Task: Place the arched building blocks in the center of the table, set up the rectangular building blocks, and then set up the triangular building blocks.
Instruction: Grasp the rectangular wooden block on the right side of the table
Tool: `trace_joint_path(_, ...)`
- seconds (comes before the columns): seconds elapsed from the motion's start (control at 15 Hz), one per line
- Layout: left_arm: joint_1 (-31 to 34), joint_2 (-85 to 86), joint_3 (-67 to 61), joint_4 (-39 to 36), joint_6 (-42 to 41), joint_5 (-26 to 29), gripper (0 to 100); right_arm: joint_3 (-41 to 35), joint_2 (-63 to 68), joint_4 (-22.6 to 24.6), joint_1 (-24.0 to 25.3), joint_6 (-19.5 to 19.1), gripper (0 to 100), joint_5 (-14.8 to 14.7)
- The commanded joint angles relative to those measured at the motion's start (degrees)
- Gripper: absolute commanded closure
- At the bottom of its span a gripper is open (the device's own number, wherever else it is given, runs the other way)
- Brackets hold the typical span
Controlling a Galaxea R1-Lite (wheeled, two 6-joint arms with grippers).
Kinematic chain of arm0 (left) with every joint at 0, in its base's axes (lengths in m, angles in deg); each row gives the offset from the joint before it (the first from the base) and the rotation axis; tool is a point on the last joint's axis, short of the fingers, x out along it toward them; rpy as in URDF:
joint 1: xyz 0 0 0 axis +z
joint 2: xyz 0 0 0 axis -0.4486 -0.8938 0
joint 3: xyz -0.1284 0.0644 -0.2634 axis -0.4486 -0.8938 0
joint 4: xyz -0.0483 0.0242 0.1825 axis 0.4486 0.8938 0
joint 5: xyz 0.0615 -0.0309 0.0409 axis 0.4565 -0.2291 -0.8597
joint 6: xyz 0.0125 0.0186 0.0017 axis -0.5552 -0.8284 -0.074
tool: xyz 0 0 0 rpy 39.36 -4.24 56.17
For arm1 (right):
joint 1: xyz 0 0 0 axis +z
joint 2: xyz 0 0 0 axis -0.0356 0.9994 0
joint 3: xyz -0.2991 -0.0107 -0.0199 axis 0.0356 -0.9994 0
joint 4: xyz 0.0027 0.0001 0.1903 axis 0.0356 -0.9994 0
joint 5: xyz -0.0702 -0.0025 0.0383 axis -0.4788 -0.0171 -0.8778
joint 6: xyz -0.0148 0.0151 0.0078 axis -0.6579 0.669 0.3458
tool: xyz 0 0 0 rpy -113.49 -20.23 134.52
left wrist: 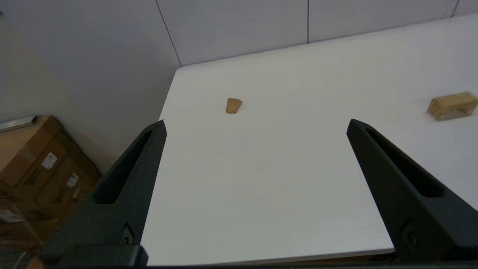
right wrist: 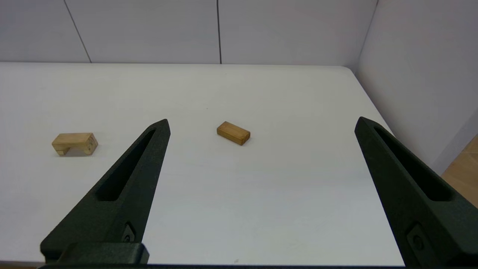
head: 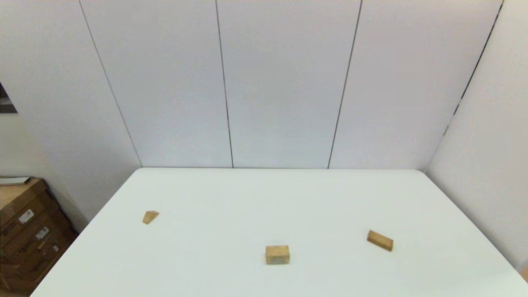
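While moving, left gripper (left wrist: 255,125) (gaping)

The room is brightly and evenly lit, the light soft and seemingly from overhead. The white desk (head: 288,198) has no hard glare, only a mild sheen. Shadows are faint: a thin one hugs the arched block (right wrist: 74,143), another the rectangular block (right wrist: 233,133). From the left wrist, the arched block (left wrist: 452,106) looks slightly smeared near the edge, and the wall lines bow a little. The left corner with cardboard boxes (head: 24,235) is dimmer.
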Motion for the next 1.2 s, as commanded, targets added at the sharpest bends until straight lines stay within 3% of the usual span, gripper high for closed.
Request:
trace_joint_path(0.07,0.0,0.0,-8.9,-12.4,-0.5,0.8,0,0.0,0.1,0.0,0.0,0.0,0,0.1)
trace_joint_path(0.27,0.0,0.0,-8.9,-12.6,6.8,0.4,0,0.0,0.1,0.0,0.0,0.0,0,0.0)
trace_joint_path(0.67,0.0,0.0,-8.9,-12.6,7.3,0.0,0,0.0,0.2,-0.3,0.0,0.2,0,0.0)
trace_joint_path(0.87,0.0,0.0,-8.9,-12.6,7.3,0.0,0,3.2,2.8,-3.2,-0.1,-0.6,0,-0.5)
trace_joint_path(1.0,0.0,0.0,-8.9,-12.6,7.3,0.0,0,12.4,19.4,-9.6,-0.4,0.3,0,-1.3)
trace_joint_path(1.07,0.0,0.0,-8.9,-12.6,7.3,0.0,0,15.6,30.7,-9.1,-0.6,1.6,0,-1.6)
trace_joint_path(1.2,0.0,0.0,-8.9,-12.6,7.3,0.0,0,21.2,53.4,-3.3,-0.6,2.3,0,-1.6)
